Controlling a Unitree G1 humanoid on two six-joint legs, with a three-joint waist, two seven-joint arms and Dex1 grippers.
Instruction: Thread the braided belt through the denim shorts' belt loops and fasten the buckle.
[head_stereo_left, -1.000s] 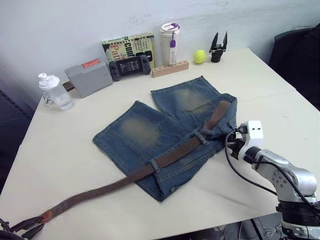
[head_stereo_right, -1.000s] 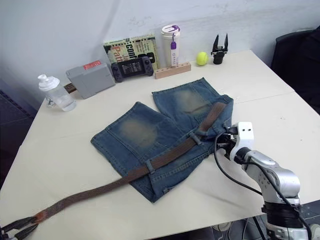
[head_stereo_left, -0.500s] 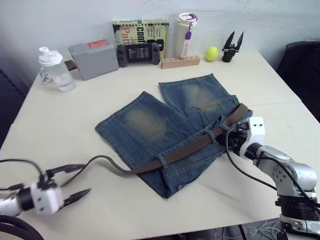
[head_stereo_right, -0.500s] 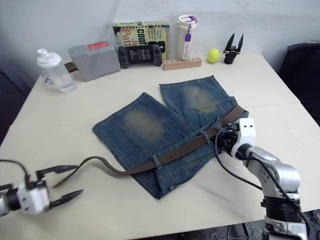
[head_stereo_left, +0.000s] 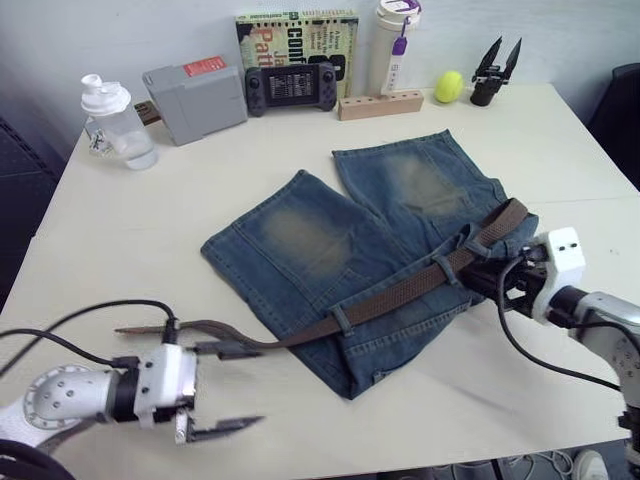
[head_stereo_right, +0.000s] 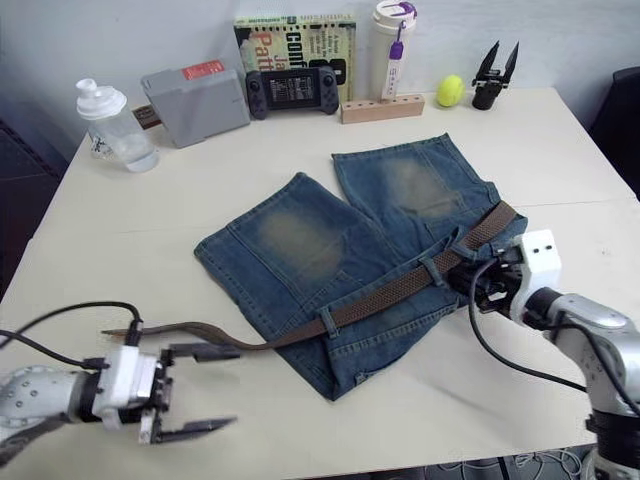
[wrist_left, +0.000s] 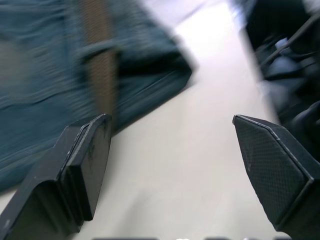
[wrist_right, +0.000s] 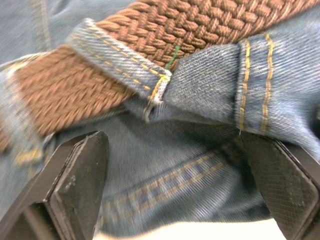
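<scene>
**Inspector:** You are looking at one pair of denim shorts (head_stereo_right: 340, 260), lying flat on the table (head_stereo_right: 150, 230) with both legs pointing toward the wall. One braided belt (head_stereo_right: 400, 288) is running along the waistband, and I am counting three belt loops (head_stereo_right: 328, 322) holding it in the head views, the second near (head_stereo_right: 431, 271).

**Operator:** Where is the belt's free end sitting?

**Inspector:** It is trailing off the shorts onto the bare table, toward your left gripper (head_stereo_right: 195, 390). That claw is standing wide apart, with nothing between its fingers; its upper finger is lying just beside the strap. I cannot tell whether they are touching. In the left wrist view the two fingers (wrist_left: 82, 165) are framing bare table, with the shorts' edge beyond.

**Operator:** And the right side?

**Inspector:** Your right gripper (head_stereo_right: 478, 283) is sitting at the waistband's right end, beside the belt's other end. Its fingers (wrist_right: 75, 180) are spread, straddling the denim without clamping it. The buckle is not identifiable.

**Operator:** Anything else?

**Inspector:** Along the wall: one bottle (head_stereo_right: 112, 126), one grey box (head_stereo_right: 195, 93), one game controller (head_stereo_right: 293, 90), one book (head_stereo_right: 290, 35), one tumbler (head_stereo_right: 392, 45), one wooden block (head_stereo_right: 382, 106), one yellow ball (head_stereo_right: 448, 91).
</scene>
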